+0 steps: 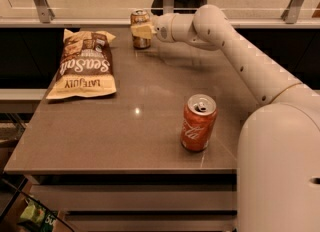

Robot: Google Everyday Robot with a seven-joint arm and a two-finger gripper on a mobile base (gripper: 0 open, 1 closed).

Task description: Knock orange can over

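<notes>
a: what does the camera view show?

b: a grey worktop (125, 136) seen from above the robot's shoulder. the orange can (139, 17) stands upright at the far edge, left of centre, with its long axis vertical. the white arm (240, 51) reaches in from the right, across the far side.

a: where is the pincer?

b: the pincer (141, 30) is at the can's middle, overlapping its front, and looks to be touching it. it comes at the can from the right, so the can lies at its tip and just to the left.

a: open or closed?

b: it is closed, but i cannot tell whether it grips the can at all.

a: what does the push depend on?

b: my judgement: contact is about midway up an upright can, so a sideways sweep to the left may tip it.

a: anything else nearby?

b: a chip bag (85, 66) lies flat to the left, and a red can (198, 122) stands near the front, well apart.
</notes>
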